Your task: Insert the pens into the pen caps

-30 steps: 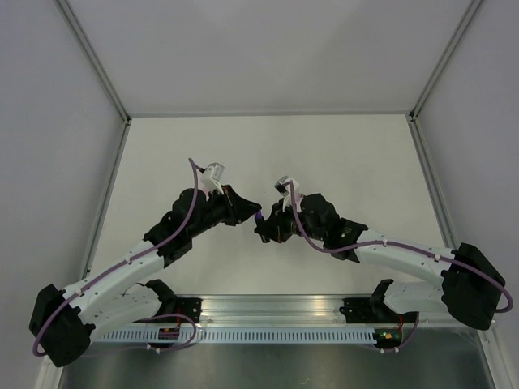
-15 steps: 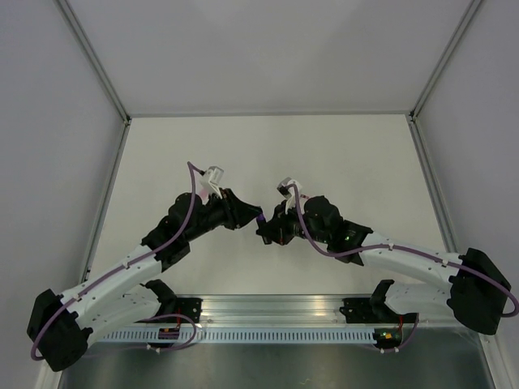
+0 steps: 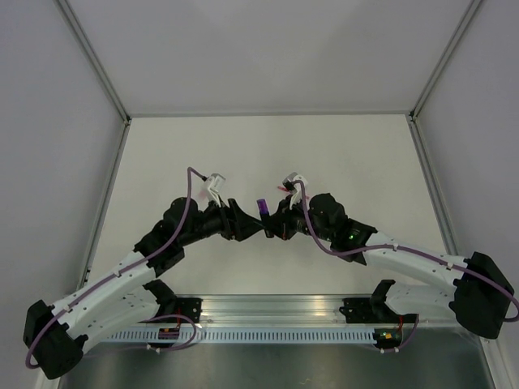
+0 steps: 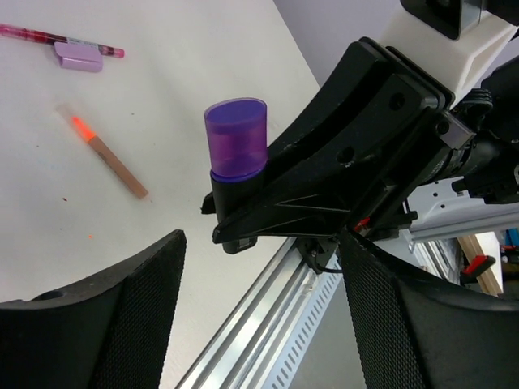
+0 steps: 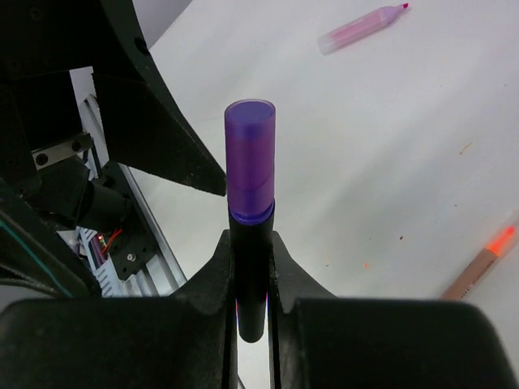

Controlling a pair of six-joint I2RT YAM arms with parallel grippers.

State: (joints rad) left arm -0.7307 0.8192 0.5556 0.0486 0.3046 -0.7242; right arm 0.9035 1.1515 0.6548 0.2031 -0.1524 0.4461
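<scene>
My right gripper [image 5: 251,251] is shut on a black pen [image 5: 250,267] that stands upright between its fingers. A purple pen cap [image 5: 250,154] sits on the pen's top end. The cap shows in the top view [image 3: 262,206] between the two wrists. My left gripper [image 4: 259,267] is open wide just in front of the capped pen [image 4: 236,139], holding nothing. On the table lie a pink pen [image 4: 32,35] with a pale lilac piece [image 4: 79,57] against it, and an uncapped orange pen [image 4: 109,160]. The right wrist view also shows the pink pen [image 5: 361,27] and orange pen [image 5: 478,267].
The aluminium rail [image 3: 276,308] with both arm bases runs along the near table edge. Grey walls [image 3: 49,162] close in the white table [image 3: 268,146] on three sides. The two wrists nearly touch at the table's middle.
My left gripper has opened and let go of the purple cap, which stays on the black pen in the right gripper. The left wrist has drifted slightly toward the near edge.
</scene>
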